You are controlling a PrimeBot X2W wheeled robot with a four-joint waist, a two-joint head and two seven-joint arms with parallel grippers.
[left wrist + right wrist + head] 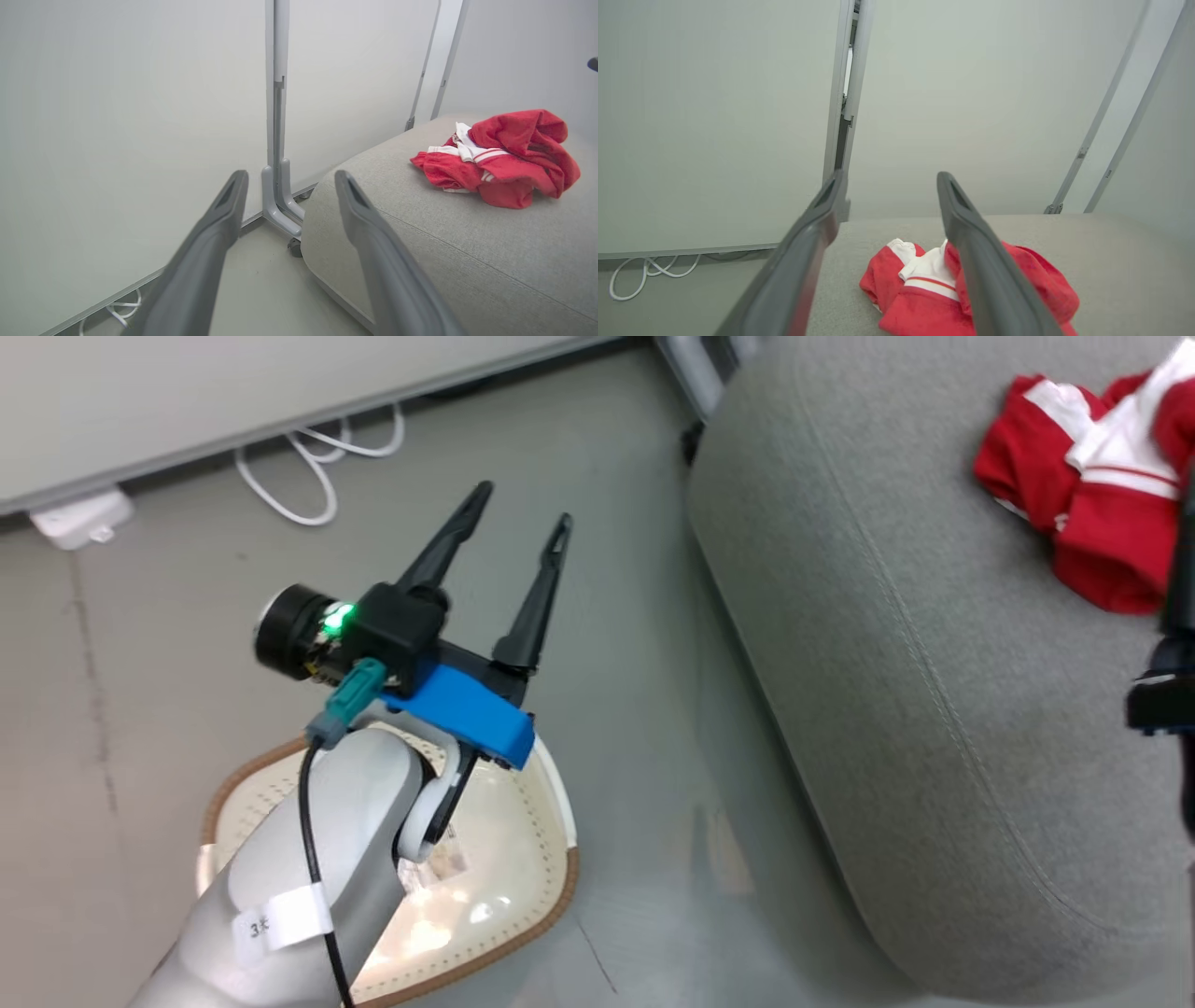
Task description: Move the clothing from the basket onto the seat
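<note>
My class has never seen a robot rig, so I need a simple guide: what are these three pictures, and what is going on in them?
It is a wheeled robot with two arms. One picture looks down from its head; the other two look along each arm's two dark fingers. In the head view, the left end effector hangs open and empty above the basket on the floor. The red and white clothing lies bunched on the grey seat. The right end effector is open just above the clothing, holding nothing.
</note>
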